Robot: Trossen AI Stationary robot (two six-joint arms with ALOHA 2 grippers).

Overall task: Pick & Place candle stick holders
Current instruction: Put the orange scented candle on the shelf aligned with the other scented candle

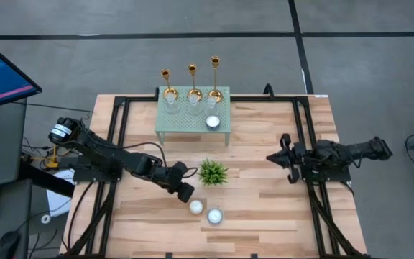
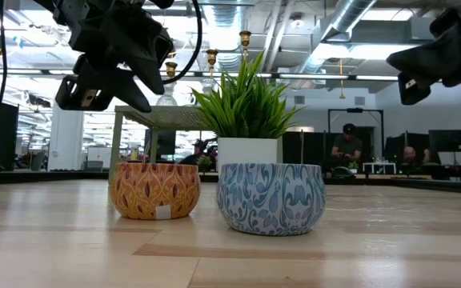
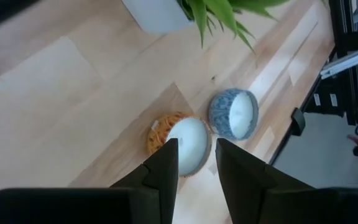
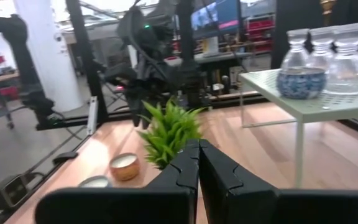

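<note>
Three gold candle stick holders [image 1: 167, 83] [image 1: 192, 79] [image 1: 215, 73] stand on their round bases along the far edge of a small green perforated stand [image 1: 185, 126], just behind clear glass vessels [image 1: 172, 106]. In the low view their tops [image 2: 211, 56] show above the plant. My left gripper [image 1: 187, 191] [image 3: 196, 148] hangs open above the table, over an orange candle tin [image 3: 178, 138] [image 2: 154, 190], and touches nothing. My right gripper [image 1: 275, 156] [image 4: 198, 146] is shut and empty, held level at the table's right side and pointing toward the plant.
A small potted plant [image 1: 213, 173] stands mid-table. A blue patterned tin [image 2: 270, 198] [image 3: 234, 113] sits beside the orange one near the front. Another blue tin [image 1: 212, 122] rests on the stand. Black frame rails [image 1: 307, 144] run along the table's sides. People sit in the room beyond.
</note>
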